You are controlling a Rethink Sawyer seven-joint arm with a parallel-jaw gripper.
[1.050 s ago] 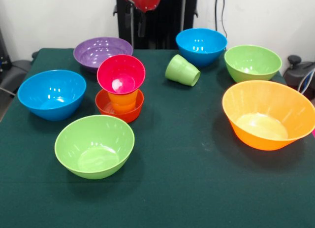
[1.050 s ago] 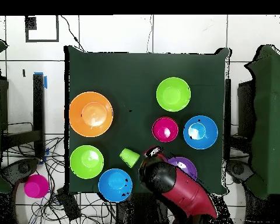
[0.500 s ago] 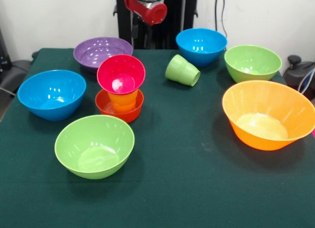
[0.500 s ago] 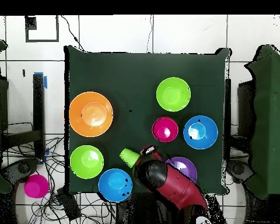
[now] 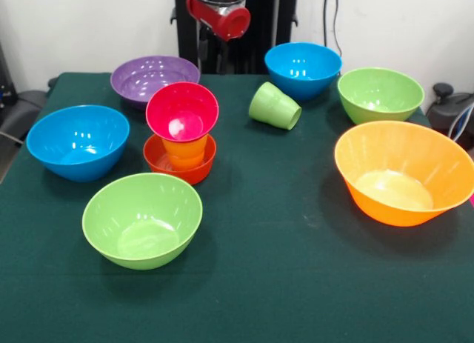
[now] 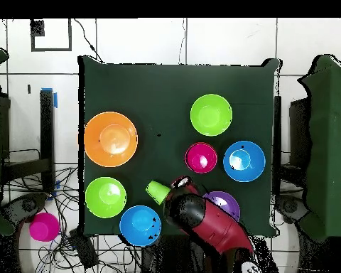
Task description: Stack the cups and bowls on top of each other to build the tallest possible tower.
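The green table (image 5: 296, 284) holds all but one of the bowls and cups.

The robot arm (image 6: 209, 224) is red and black. In the overhead view it reaches in over the table's bottom edge, between the purple bowl and one blue bowl. Its gripper (image 5: 211, 50) hangs high above the table by the far edge in the front view. Its fingers are wide apart.

The big orange bowl (image 5: 404, 172) is the largest. It sits close to the right edge of the table in the front view.

One blue bowl (image 5: 78, 141) sits near the left edge. The other blue bowl (image 5: 303, 69) sits at the far edge.

One light green bowl (image 5: 142, 219) sits closest to the near edge, just in front of the tower. The other light green bowl (image 5: 380, 95) sits near the far right corner, between the far blue bowl and the big orange bowl.

The shallow purple bowl (image 5: 152, 78) sits at the far edge, behind the tower.

The tower (image 5: 181, 139) stands left of the table's middle. The small red-orange bowl (image 5: 167, 165) is at the bottom. The orange cup (image 5: 185, 152) stands in it. The magenta bowl (image 5: 182, 111) rests on the cup and tilts toward the camera.

The light green cup (image 5: 275, 106) lies on its side, just in front of the far blue bowl. Its open mouth points to the right.
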